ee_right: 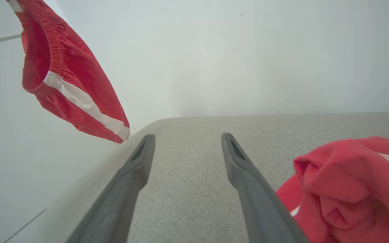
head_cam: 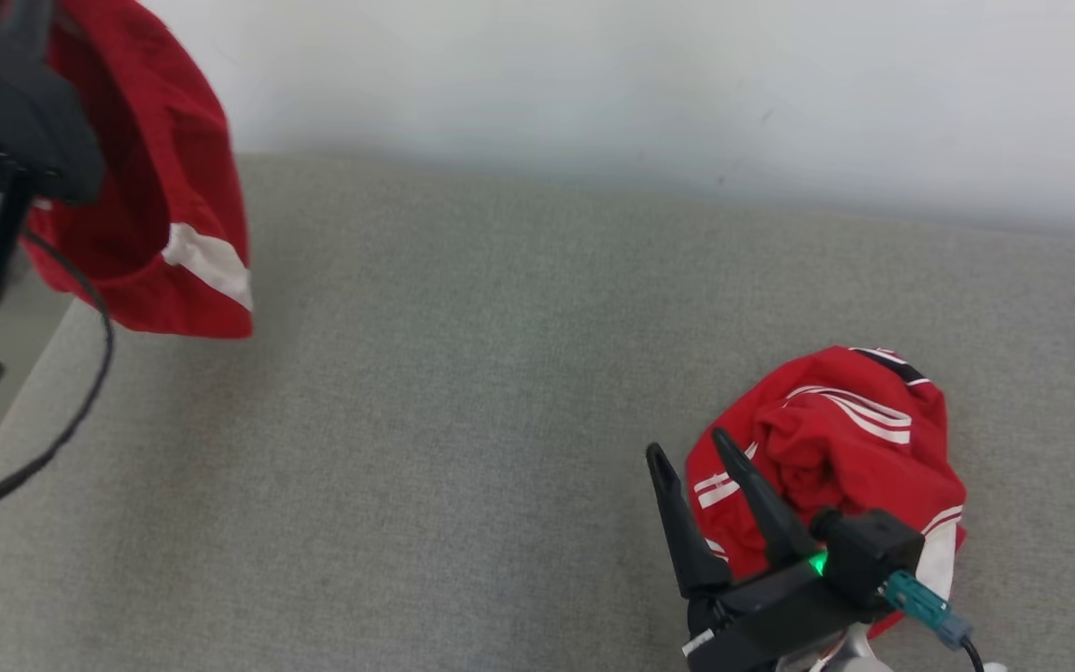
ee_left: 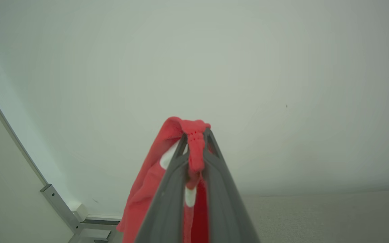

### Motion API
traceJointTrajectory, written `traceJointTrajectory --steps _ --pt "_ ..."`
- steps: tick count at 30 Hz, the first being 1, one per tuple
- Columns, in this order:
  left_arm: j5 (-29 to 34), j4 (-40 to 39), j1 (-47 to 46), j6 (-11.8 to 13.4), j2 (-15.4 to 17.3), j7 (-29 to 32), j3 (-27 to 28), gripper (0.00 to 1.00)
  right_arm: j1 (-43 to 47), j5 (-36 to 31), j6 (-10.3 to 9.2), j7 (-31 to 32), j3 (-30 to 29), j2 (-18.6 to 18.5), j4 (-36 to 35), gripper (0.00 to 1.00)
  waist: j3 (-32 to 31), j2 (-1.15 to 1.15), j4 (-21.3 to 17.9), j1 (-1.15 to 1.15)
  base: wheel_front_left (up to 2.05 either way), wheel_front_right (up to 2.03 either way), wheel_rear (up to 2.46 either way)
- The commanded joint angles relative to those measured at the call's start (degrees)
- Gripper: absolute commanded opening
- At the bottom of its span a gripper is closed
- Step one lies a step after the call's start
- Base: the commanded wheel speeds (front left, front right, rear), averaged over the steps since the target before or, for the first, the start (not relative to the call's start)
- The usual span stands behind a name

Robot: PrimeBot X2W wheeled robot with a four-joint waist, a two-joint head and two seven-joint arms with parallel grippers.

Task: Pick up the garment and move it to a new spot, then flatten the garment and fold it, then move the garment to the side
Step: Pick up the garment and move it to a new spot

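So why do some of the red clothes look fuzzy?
Head view: the hanging red garment looks a bit smeared along its edges. Right wrist view: the crumpled red garment sits very near the lens, so it looks soft, and the grey surface's edge bends from the wide lens. Left wrist view: cloth between the fingers looks fairly sharp. Soft light, no glare.

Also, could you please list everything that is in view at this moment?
hanging garment: one, red with a white stripe, in the air at upper left.
crumpled garment: one, red with white stripes, lying at lower right.
surface: one, grey fabric, under the crumpled garment.
wall: one, white, behind.
left tool: one, dark, shut on the hanging garment.
right tool: one, dark, open, beside the crumpled garment.
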Motion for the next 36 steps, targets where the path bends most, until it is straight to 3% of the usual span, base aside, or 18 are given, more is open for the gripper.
traceJointTrajectory --steps 1,8,16,17,18,19,27,36 --pt "-0.3 0.6 -0.3 0.3 0.3 -0.8 0.7 0.0 -0.7 -0.7 -0.12 0.2 0.3 0.1 -0.4 1.0 3.7 0.0 0.7 0.0 0.0 0.0 0.0" --pt "-2.4 7.1 4.0 2.6 1.5 -5.8 4.4 0.0 -3.7 -3.8 -0.12 3.5 1.3 0.1 -3.5 1.0 11.4 0.0 0.7 0.0 0.0 0.0 0.0" --pt "-2.8 18.1 8.7 4.3 -1.0 -9.1 4.4 0.0 -5.8 -5.7 -0.12 5.7 1.7 0.1 -5.8 1.0 16.5 0.0 -1.8 0.0 0.0 0.0 0.0" --pt "-3.1 19.4 8.9 4.3 -1.6 -9.0 4.3 0.25 -5.9 -5.8 -0.12 5.7 1.6 0.1 -5.9 1.0 16.8 0.0 -2.1 0.0 0.0 0.0 0.0" --pt "-3.4 20.6 9.0 4.1 -2.2 -8.8 4.1 0.73 -5.9 -5.9 -0.12 5.8 1.6 0.1 -5.9 1.0 16.9 0.0 -2.4 0.0 0.0 0.0 0.0" --pt "-3.7 22.0 9.1 4.0 -2.9 -8.4 4.0 1.0 -5.9 -6.0 -0.12 5.8 1.4 0.1 -5.9 1.0 17.0 0.0 -2.6 0.0 0.0 0.0 0.0" --pt "-4.6 25.6 6.3 2.4 -4.0 -8.0 3.6 1.0 -5.3 -4.7 -0.12 4.6 0.7 0.1 -5.1 1.0 14.5 0.0 -3.2 0.0 0.0 0.0 0.0" --pt "-2.0 23.3 5.7 0.6 -3.8 -6.3 -0.1 1.0 -2.4 -2.1 -0.12 2.2 0.5 0.1 -1.9 1.0 5.2 0.0 -1.9 0.0 0.0 0.0 0.0"
